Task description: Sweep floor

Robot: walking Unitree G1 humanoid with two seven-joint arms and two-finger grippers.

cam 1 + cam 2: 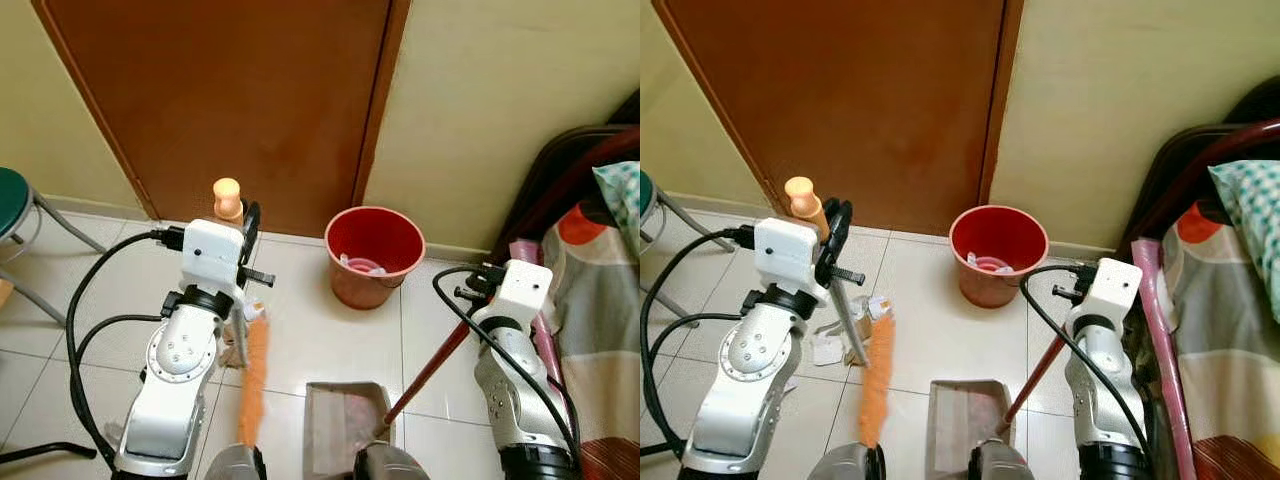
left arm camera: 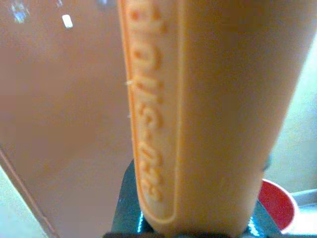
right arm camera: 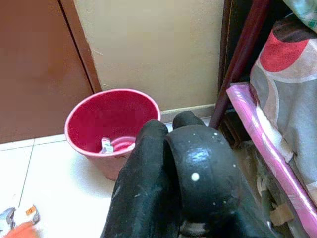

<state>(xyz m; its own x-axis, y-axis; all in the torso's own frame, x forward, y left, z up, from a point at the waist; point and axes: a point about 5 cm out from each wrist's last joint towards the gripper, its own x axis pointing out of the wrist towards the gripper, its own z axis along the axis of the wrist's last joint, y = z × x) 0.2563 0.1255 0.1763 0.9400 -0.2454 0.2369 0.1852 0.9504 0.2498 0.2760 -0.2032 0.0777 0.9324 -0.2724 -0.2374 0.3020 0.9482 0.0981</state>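
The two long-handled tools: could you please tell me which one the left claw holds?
The broom with orange bristles and grip; the left claw clamps its handle. The dustpan has a red handle.

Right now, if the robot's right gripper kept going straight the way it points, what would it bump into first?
Probably the red bucket: the right gripper points toward it. Depth is hard to judge, so it could pass just beside it.

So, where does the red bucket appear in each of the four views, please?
Left eye view: red bucket right of centre, on the tiles below the wall, beside the brown door.
Right eye view: just right of centre, same spot by the door.
Left wrist view: a sliver of its rim in the lower right corner, behind the orange broom handle.
Right wrist view: left of centre, behind the black fingers.
Shared landmark: the brown door.
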